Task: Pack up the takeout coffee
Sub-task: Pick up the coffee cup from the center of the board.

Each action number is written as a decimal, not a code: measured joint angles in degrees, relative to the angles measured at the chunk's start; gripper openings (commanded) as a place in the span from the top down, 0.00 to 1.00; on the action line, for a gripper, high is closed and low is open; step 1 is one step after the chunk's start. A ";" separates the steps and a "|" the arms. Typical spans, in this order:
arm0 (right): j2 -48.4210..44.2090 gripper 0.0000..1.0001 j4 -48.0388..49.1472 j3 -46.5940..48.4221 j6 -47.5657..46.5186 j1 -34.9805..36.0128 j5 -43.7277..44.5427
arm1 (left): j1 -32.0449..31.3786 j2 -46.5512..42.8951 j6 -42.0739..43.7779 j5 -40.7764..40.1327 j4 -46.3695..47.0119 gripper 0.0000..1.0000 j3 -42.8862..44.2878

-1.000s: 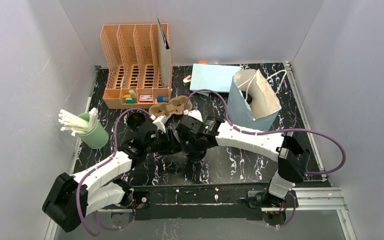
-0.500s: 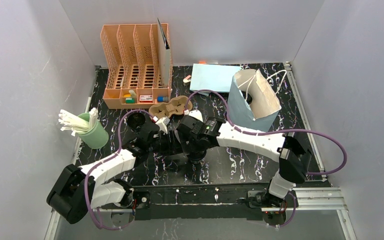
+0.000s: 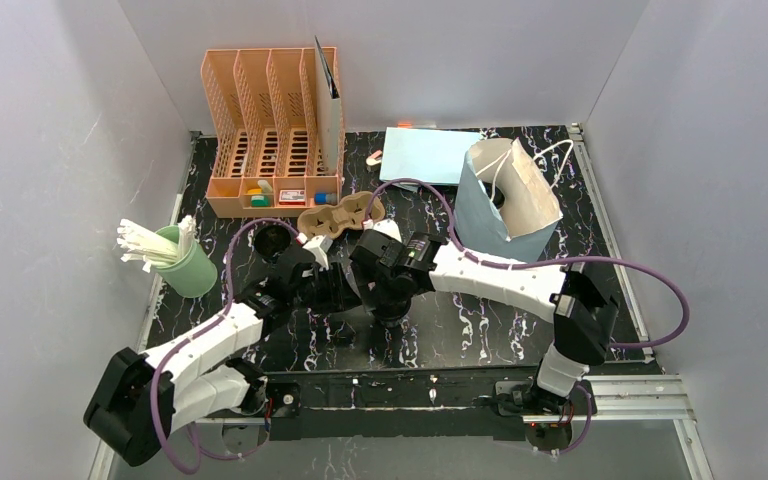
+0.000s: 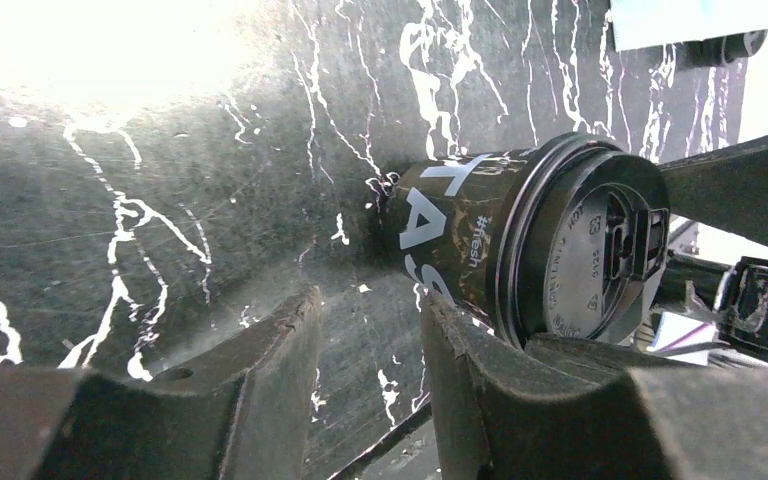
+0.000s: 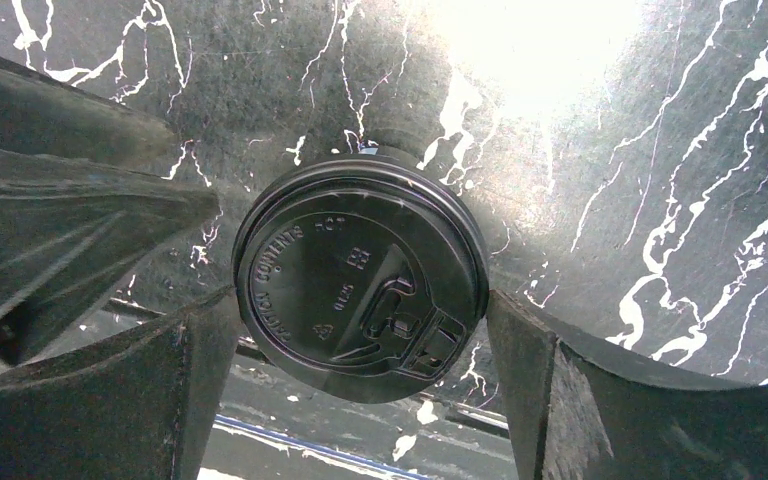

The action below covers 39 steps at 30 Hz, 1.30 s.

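I see the cup [image 4: 440, 240] upright, lid [image 5: 360, 290] skyward, between spread right fingers [image 5: 560, 410], possibly touching; left fingers [image 4: 270, 380] parted.

Black white-veined worktop [image 3: 480, 320] carrying everything. Orange file organiser [image 3: 270, 130] standing at rear left. Green cup [image 3: 188, 265] holding white sticks, sitting near left edge. Brown pulp carrier [image 3: 340, 212] lying just in front of organiser. Flat light-blue sheet [image 3: 425, 155] lying at rear centre. Light-blue paper bag [image 3: 505, 200] standing upright just beside it, mouth gaping. Black-lidded cup [image 3: 273, 240] standing left of carrier. Second black-lidded cup [image 5: 360, 290] standing upright mid-worktop, base resting on surface.
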 measured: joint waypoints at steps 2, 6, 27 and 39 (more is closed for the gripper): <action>0.37 0.02 -0.35 0.59 -0.57 0.02 0.00 | 0.00 -1.49 0.85 -1.64 -2.32 0.60 0.90; 0.39 0.02 -0.52 0.70 -1.95 0.02 0.02 | 0.00 -4.28 1.44 -3.74 -4.85 0.60 1.55; -4.87 0.02 2.89 0.04 -6.51 0.00 -0.66 | 0.00 -6.21 1.42 -5.92 -7.13 0.58 1.57; -3.08 0.02 3.76 -2.08 -6.71 -0.02 -1.05 | 0.00 -18.64 -1.22 -7.54 -1.81 0.23 -8.66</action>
